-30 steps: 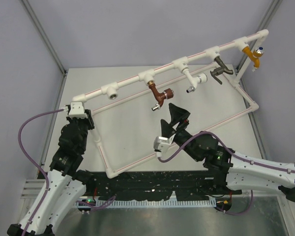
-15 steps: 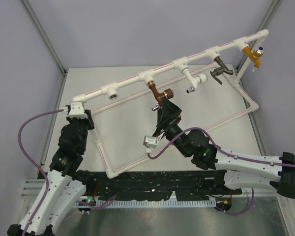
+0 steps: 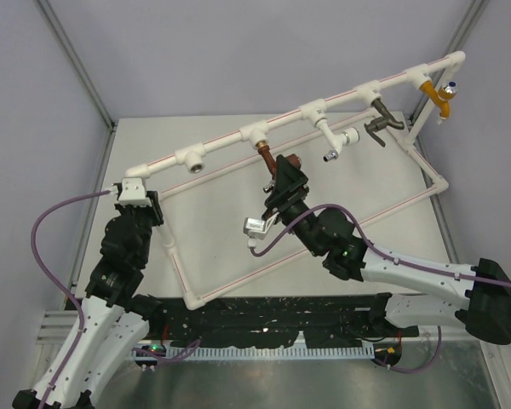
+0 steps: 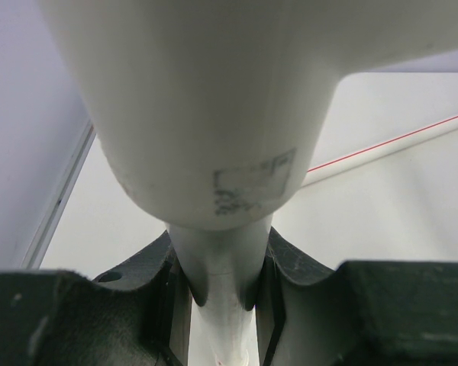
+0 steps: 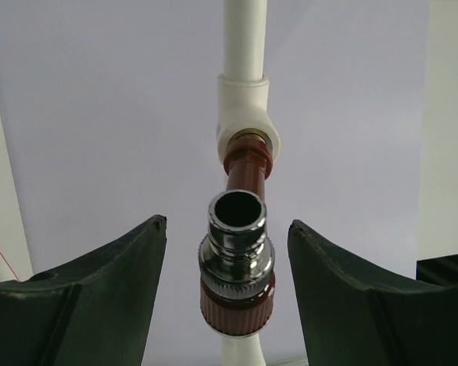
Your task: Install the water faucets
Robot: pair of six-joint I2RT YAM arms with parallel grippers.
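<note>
Copper tap (image 5: 237,267): seated in a tee of the white pipe frame (image 3: 217,146). The right wrist view alone shows the right gripper (image 5: 227,225) spread wide either side of it, not touching. Left gripper (image 4: 220,278): clamped on the frame's corner pipe, its grip plain only at the wrist

A pale grey table (image 3: 213,213) fills the middle of the view, its top matt and evenly lit, with only soft shadows. Behind the table and to both its sides stand plain lilac-grey walls (image 3: 238,60). Two slanted metal posts (image 3: 77,64) rise from the table's far corners. In front of the table lies a brushed metal plate (image 3: 264,383).
</note>
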